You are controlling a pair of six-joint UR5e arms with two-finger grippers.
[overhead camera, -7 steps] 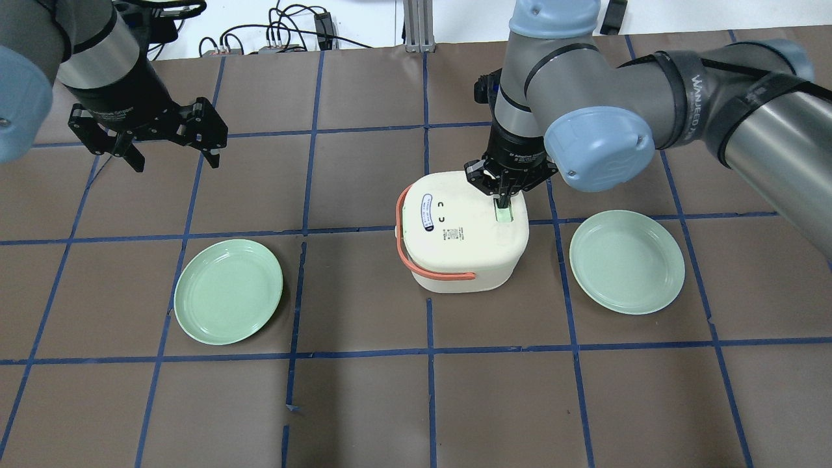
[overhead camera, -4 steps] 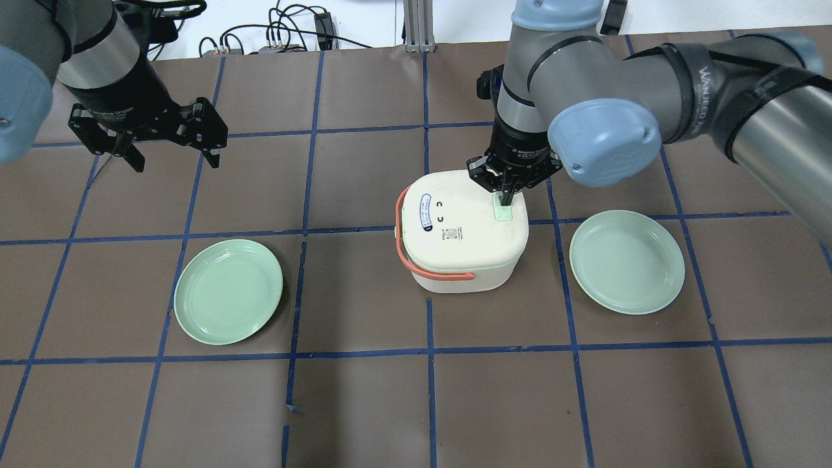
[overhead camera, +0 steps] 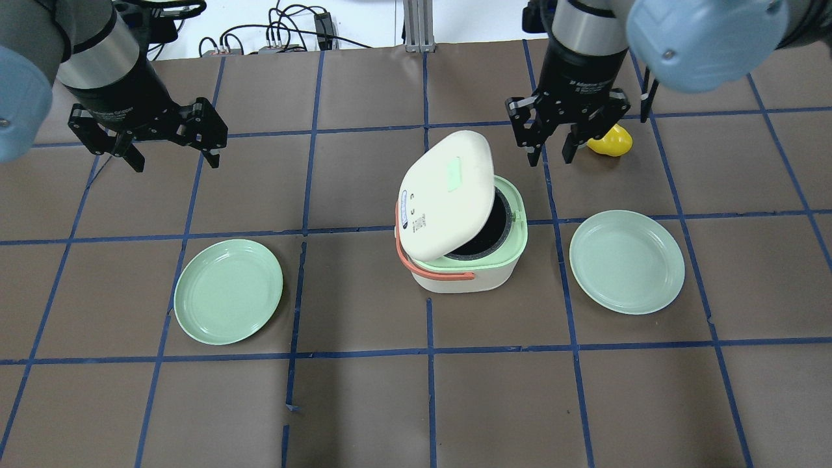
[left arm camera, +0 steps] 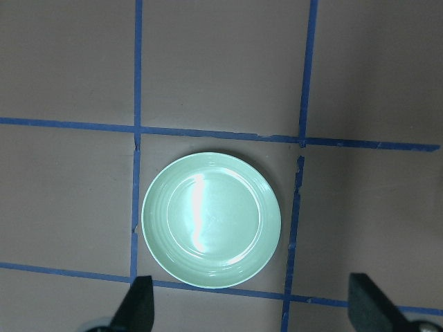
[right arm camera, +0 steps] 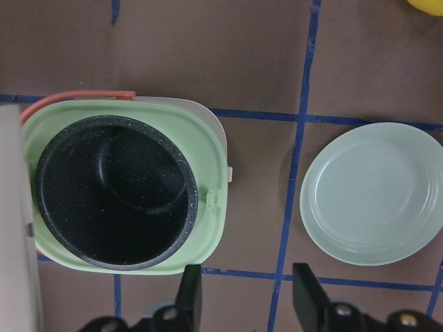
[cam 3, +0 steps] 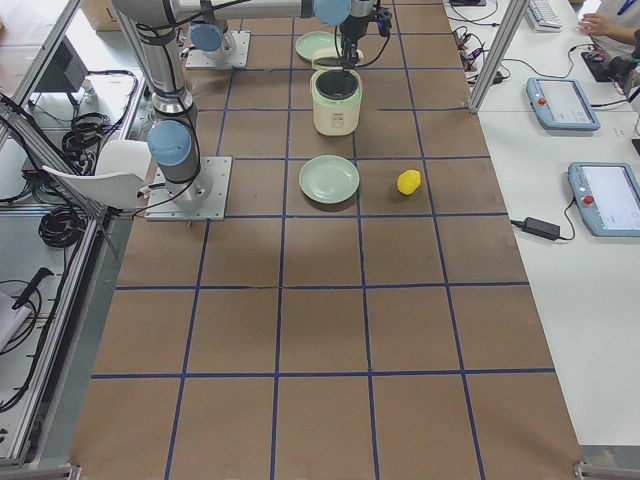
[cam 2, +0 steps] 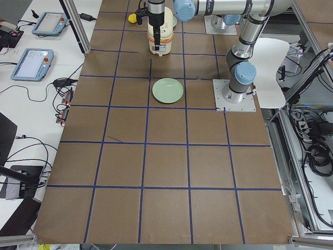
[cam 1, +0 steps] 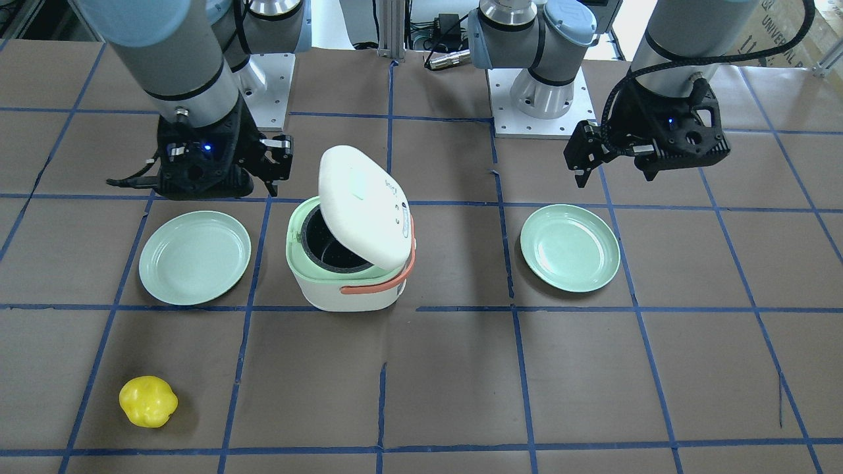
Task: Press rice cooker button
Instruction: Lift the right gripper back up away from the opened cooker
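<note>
- Rice cooker (overhead camera: 463, 274): stands at mid-bench between two plates, touching neither. The body is white, with a pale green rim.
- Lid (overhead camera: 447, 195): open and tilted up over the side of the cooker towards the robot's left. A pale green rectangular patch (overhead camera: 453, 173) sits on top of it, and an oval label lies near its lower edge.
- Inner pot (right arm camera: 114, 190): black and speckled, seated in the rim. Nothing can be seen inside it.
- Handle (overhead camera: 434, 275): coral-orange, lying down around the cooker body.
- Right pincer (overhead camera: 549, 153): raised clear above the cooker and touching nothing. The fingers stand apart with nothing between them, and its wrist view looks straight down on the pot and the right-hand plate.
- Left pincer (overhead camera: 174, 158): hangs well apart from the cooker, towards the bench's left end. The fingers are spread wide and hold nothing.
- Left plate (overhead camera: 228, 291): pale green, flat on the bench on the robot's left of the cooker, directly under the left wrist camera.
- Right plate (overhead camera: 626, 261): pale green, flat on the bench near the cooker's right side.
- Yellow fruit-shaped object (cam 1: 148, 401): lies alone near the bench edge opposite the robot, on the robot's right, well apart from the cooker.
</note>
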